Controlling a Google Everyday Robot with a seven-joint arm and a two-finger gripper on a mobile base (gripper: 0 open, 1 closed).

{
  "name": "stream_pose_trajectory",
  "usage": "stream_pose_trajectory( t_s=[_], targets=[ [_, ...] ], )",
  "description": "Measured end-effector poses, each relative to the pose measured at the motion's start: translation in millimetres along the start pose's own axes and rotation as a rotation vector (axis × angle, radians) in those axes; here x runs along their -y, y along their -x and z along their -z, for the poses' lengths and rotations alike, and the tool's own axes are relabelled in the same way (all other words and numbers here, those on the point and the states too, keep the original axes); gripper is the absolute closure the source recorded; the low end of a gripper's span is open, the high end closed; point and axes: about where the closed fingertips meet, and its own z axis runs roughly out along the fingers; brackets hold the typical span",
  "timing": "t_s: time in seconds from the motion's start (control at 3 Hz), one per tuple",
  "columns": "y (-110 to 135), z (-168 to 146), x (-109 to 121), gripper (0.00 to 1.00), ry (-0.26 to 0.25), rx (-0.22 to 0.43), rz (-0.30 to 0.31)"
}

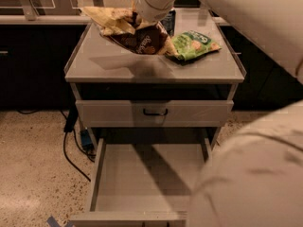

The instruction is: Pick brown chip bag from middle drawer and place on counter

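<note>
Brown bag: hangs tilted over the back of the worktop, clear of the surface, with its shadow below it.
Gripper: above the worktop's back left; fingers clenched on the bag's upper end, I judge, since it dangles.
Worktop: a bare grey patch under the bag, my likely drop spot.
Green bag: lies just beside it on the right; I'd release leftward to avoid stacking.
Drawer: open below; the bag is out of it.
Stage: lift done, release pending.

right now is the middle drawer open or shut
Open: middle drawer pulled out, floor bare. Claw holds brown chip bag over the counter.
</note>
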Motion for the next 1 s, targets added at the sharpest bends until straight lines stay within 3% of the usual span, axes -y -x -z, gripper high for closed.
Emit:
stream_pose_trajectory(
  t_s=[0.67,1.0],
  targets=[
    [12.1,-84.9,7.7,1.00,-0.019,0.133,-0.003],
    [14.3,-92.3,5.6,1.00,-0.013,0.141,0.001]
  ],
)
